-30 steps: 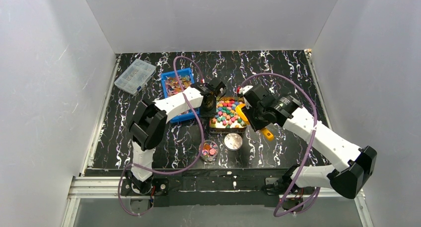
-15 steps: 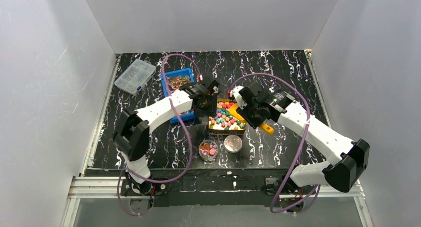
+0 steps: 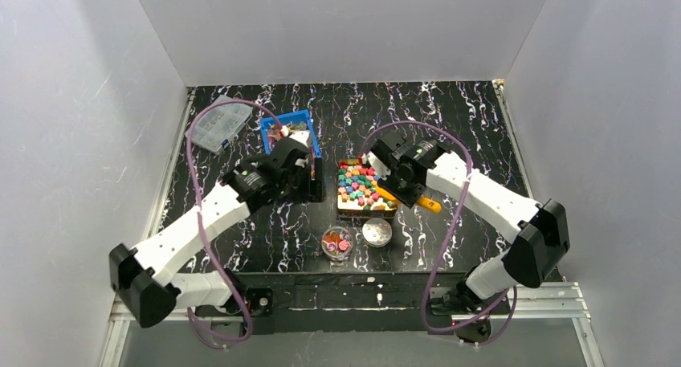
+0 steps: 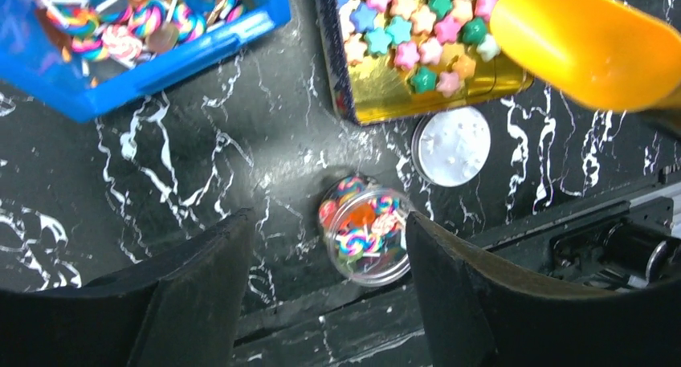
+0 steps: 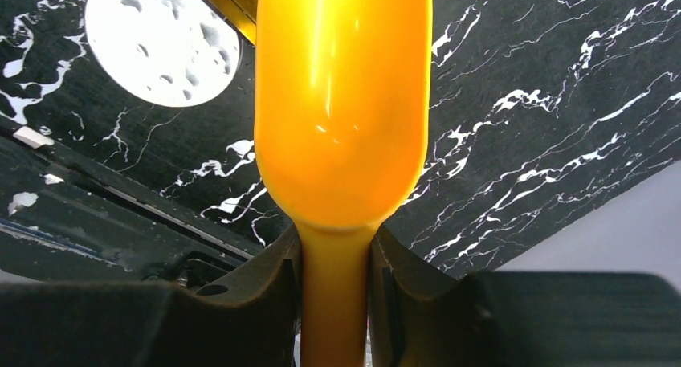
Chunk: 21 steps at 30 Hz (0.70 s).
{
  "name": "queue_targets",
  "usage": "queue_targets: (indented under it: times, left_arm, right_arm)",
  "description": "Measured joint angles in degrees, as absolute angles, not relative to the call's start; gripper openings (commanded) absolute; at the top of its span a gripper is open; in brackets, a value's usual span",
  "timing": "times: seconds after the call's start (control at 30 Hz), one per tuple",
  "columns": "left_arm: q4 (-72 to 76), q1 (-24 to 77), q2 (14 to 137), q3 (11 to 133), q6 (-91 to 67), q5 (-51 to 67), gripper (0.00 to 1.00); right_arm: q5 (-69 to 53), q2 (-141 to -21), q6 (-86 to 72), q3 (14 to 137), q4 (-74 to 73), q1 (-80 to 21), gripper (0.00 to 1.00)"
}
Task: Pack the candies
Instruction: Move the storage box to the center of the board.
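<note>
The candies, small coloured star pieces, fill a gold tin at mid-table; they also show at the top of the left wrist view as candies. A clear round jar with swirl sweets stands open near the front edge, below my left gripper, which hangs open and empty above it. In the top view my left gripper is just left of the tin. My right gripper is shut on the handle of the orange scoop, which is held at the tin's right side as scoop.
A blue bin of wrapped sweets sits behind the left gripper. The white round lid lies beside the jar. A clear compartment box rests at the far left. White walls enclose the table.
My left gripper opened and drew back left from the tin, over the blue bin's near side. My right gripper stayed almost in place with the scoop.
</note>
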<state>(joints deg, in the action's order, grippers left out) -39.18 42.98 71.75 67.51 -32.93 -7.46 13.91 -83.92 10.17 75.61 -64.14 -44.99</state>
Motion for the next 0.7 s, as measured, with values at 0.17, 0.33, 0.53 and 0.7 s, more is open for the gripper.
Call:
queue_targets:
  times: [0.17, 0.33, 0.53, 0.7]
  left_arm:
    - [-40.01, 42.98, 62.83, 61.21, -32.56, -7.46, 0.73]
    - [-40.75, 42.98, 54.87, 55.51, -31.64, -6.76, 0.81]
    - [-41.17, 42.98, 49.06, 52.84, -30.24, -6.15, 0.84]
    - [-41.32, 42.98, 47.16, 51.70, -29.08, -6.00, 0.86]
  right_arm:
    - [15.77, -88.44, 10.37, 78.67, -66.08, -44.99, 0.01]
    - [17.41, -92.99, 10.39, 80.38, -67.40, -44.99, 0.01]
    - [18.28, -99.07, 10.31, 83.66, -69.08, -44.99, 0.01]
    - [18.24, -103.13, 10.15, 86.46, -69.56, -44.99, 0.01]
